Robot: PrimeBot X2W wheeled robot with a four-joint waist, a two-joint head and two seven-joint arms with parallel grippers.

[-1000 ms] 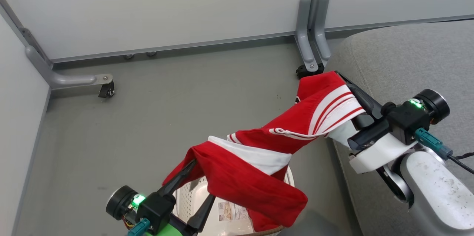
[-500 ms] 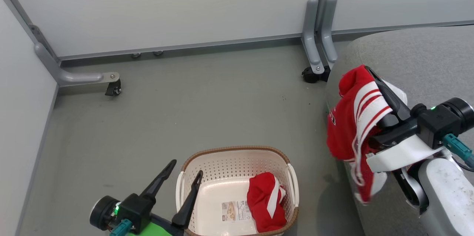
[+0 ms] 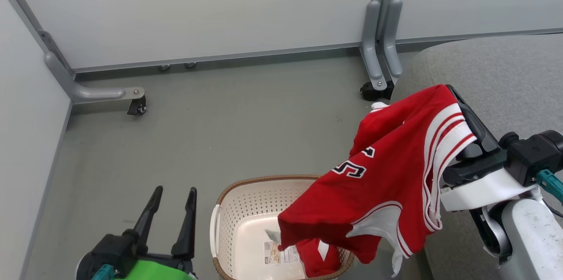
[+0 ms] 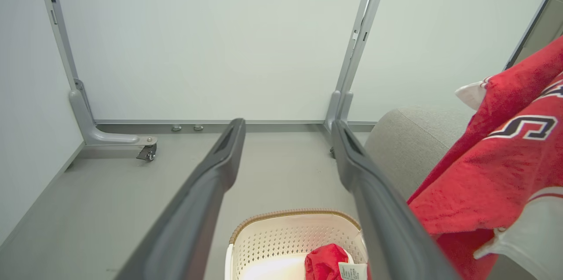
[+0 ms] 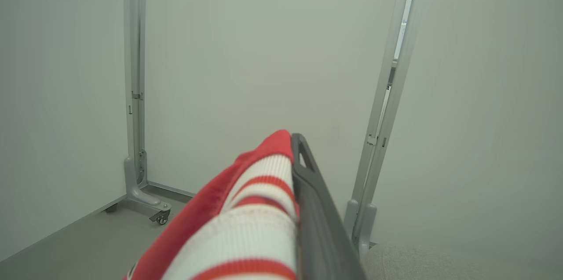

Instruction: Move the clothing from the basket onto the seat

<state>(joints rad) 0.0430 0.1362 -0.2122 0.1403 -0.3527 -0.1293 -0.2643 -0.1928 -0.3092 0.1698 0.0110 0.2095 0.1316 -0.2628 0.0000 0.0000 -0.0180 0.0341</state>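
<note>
Head view: the right claw [image 3: 449,91] is clenched on the red-and-white striped trim of the numbered jersey [image 3: 387,170]. The jersey hangs in the air, its upper part against the rounded edge of the seat [image 3: 497,60] and its lower flap above the right side of the basket [image 3: 259,180].
Left claw [image 3: 174,192]: released, with its fingers spread and empty, low beside the basket's left side and apart from it.
Second garment [image 3: 314,257]: a crumpled red piece in the basket's right corner, just beside the label sticker [image 3: 273,251].
Step in hand: carrying the first garment from basket to seat. I judge this under halfway, since nothing lies on the cushion yet.
Next move: the right arm probably has to reach further over the cushion, so the dangling tail clears the basket rim and the sofa's edge, then lower and let go. Dropped too near the edge, the cloth could slide to the floor [image 3: 220,130]. One claw must then go back for the piece in the basket.
Left wrist view: the open fingers frame the basket below, with the red piece and a white tag inside it.
Right wrist view: the striped trim lies against one dark finger — the other is under the cloth.
Hard to make out: how much fabric is pinched, and whether the jersey touches the seat.
Cut off: the basket's near rim, at the bottom edge of the head view.
Hidden: part of the basket's inside, behind the hanging jersey.
</note>
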